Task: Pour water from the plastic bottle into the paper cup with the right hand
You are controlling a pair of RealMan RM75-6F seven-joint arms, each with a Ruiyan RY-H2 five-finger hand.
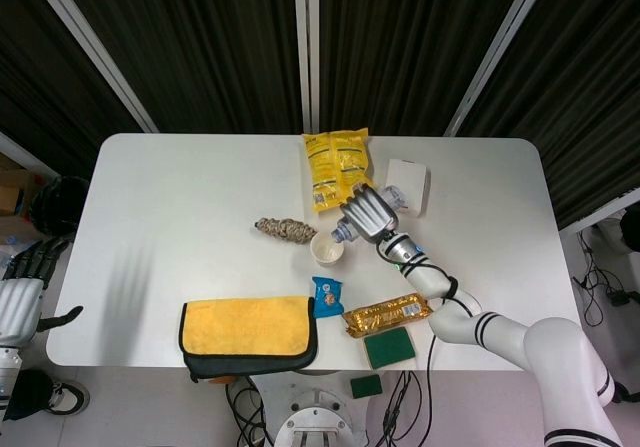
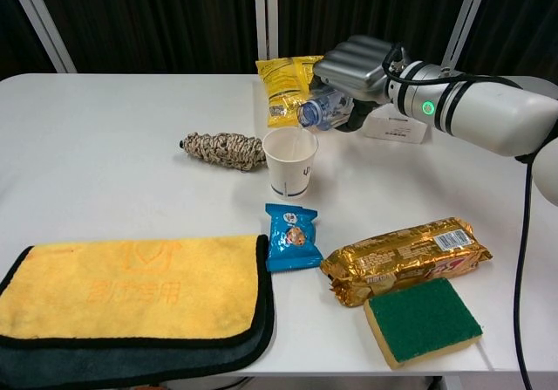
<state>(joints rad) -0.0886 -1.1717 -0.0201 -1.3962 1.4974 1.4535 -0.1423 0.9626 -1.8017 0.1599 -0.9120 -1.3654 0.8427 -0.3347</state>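
Two hands, one table [image 2: 131, 146], nine loose items.

Right hand [image 2: 356, 69]: fingers wrapped around the plastic bottle [image 2: 324, 108], which is tipped with its open mouth pointing down and to the left, just above the rim of the paper cup [image 2: 289, 162]. In the head view the same hand [image 1: 366, 210] sits over the bottle [image 1: 345, 231], the mouth at the cup's [image 1: 327, 250] upper right edge.

Left hand [image 1: 28, 265]: off the table's left edge, low beside it, holding nothing; the view is too dark to tell how far its fingers are spread.

Paper cup: white, upright, near the middle of the table, with a small dark mark on its side.

Rope bundle [image 2: 222, 150]: braided, lying just left of the cup.

Yellow snack bag [image 2: 283, 85]: flat, behind the cup, toward the far edge.

White box [image 2: 397, 126]: behind the right forearm, partly hidden by it.

Blue snack packet [image 2: 291, 236]: in front of the cup, apart from it.

Gold wrapped bar [image 2: 404, 258]: right of the blue packet, lying at a slant.

Green sponge [image 2: 422, 320]: with a yellow underside, touching the bar's near side, at the front edge.

Yellow cloth [image 2: 131, 294]: folded over a black border, at the front left corner.
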